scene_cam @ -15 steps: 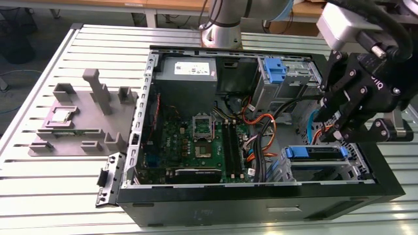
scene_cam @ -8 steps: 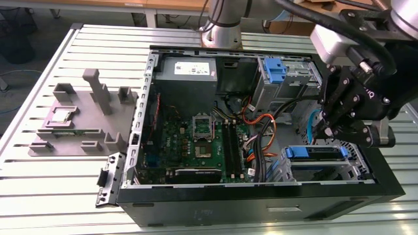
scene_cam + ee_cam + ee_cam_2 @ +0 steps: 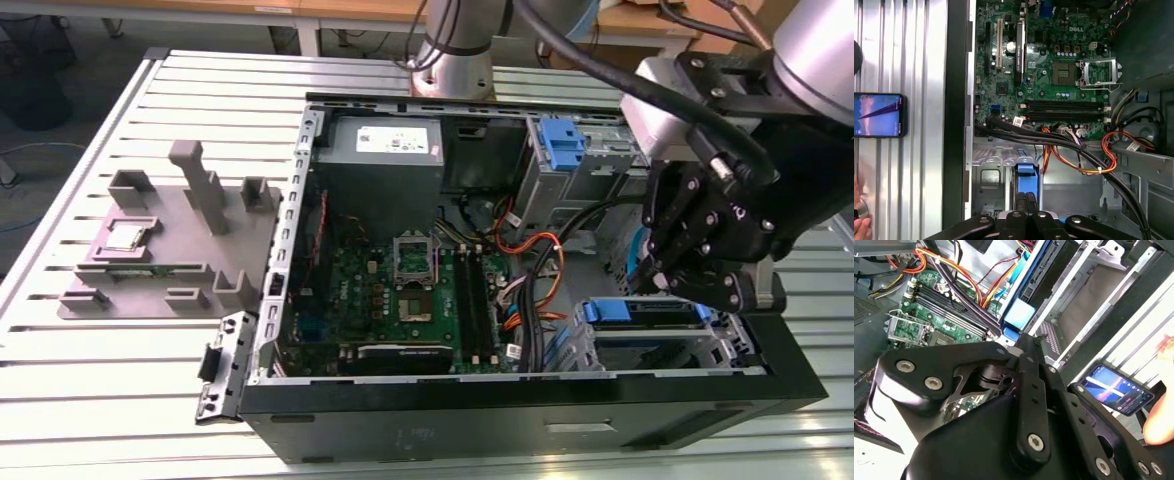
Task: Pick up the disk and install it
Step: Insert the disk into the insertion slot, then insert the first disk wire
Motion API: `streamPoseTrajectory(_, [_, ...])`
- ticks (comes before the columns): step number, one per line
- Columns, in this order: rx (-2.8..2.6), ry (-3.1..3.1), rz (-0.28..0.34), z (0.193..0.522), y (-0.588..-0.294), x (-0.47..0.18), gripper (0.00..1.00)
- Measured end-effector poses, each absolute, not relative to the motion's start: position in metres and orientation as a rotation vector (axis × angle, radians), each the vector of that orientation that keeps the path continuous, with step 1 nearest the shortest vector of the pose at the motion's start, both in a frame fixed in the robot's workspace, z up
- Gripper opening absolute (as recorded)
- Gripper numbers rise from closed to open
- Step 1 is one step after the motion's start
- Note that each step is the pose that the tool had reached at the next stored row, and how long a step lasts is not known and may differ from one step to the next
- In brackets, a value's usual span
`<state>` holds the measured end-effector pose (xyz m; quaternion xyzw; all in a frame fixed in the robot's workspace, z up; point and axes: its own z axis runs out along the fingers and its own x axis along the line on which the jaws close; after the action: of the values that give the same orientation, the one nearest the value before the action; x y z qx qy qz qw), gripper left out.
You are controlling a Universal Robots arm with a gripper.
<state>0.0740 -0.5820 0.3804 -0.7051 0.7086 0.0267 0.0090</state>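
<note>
The disk (image 3: pixel 646 314), with blue plastic rails on both sides, stands in the metal drive bay (image 3: pixel 587 350) at the front corner of the open computer case, on the exterior view's right. My gripper (image 3: pixel 677 294) is directly above it, at the disk's upper edge. In the first wrist view the two dark fingers (image 3: pixel 1020 201) sit close together, with the disk's blue rail (image 3: pixel 1026 170) running out from between them. In the second wrist view the disk (image 3: pixel 1036 275) shows edge-on along the bay wall, beyond the gripper (image 3: pixel 1022 342).
The motherboard (image 3: pixel 400 290) with its empty CPU socket, and bundles of black, orange and red cables (image 3: pixel 534 270), lie beside the bay. A grey power supply (image 3: pixel 387 145) and a blue caddy (image 3: pixel 561 140) sit at the case's back. A phone (image 3: pixel 879 115) and a hand (image 3: pixel 859 225) rest on the slatted table.
</note>
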Motion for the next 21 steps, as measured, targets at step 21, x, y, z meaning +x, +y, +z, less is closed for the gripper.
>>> streamPoseTrajectory(21, [-2.200, 2.211, 0.070, 0.357, -0.579, 0.077, 0.10])
